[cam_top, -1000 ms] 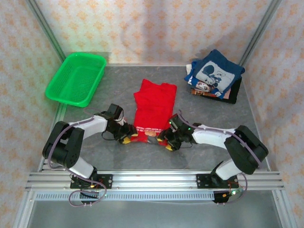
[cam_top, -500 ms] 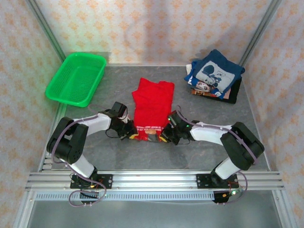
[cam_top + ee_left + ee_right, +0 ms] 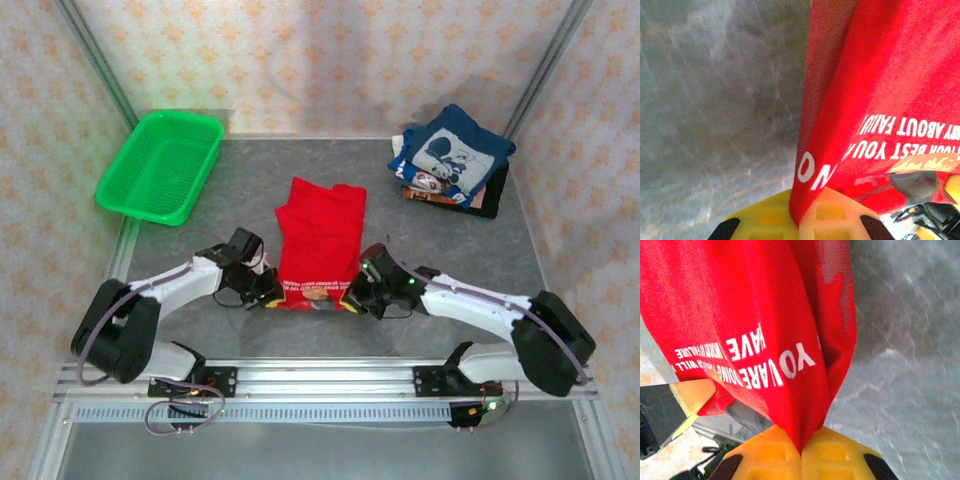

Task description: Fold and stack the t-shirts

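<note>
Left gripper [image 3: 265, 292]: yellow pads [image 3: 765, 220] pinched on the near left corner of the red t-shirt [image 3: 320, 235], low over the table.
Right gripper [image 3: 352, 297]: yellow pads [image 3: 840, 452] pressed together on the near right corner, cloth bunched into the seam between them.
Shirt position: mid-table, a long narrow strip with white lettering at the near hem. The hem appears lifted off the surface, though the top view is too coarse to be sure.
Handling: light and limp, likely to sag between the two grips. The corners look the soundest hold, kept level and taut.
Table [image 3: 250, 190]: bare grey room beyond the shirt's far end for a fold away from the arms.
Stack of folded t-shirts [image 3: 452, 160]: far right, navy one on top, well apart.
Green basket [image 3: 160, 165]: far left, out of the way.
</note>
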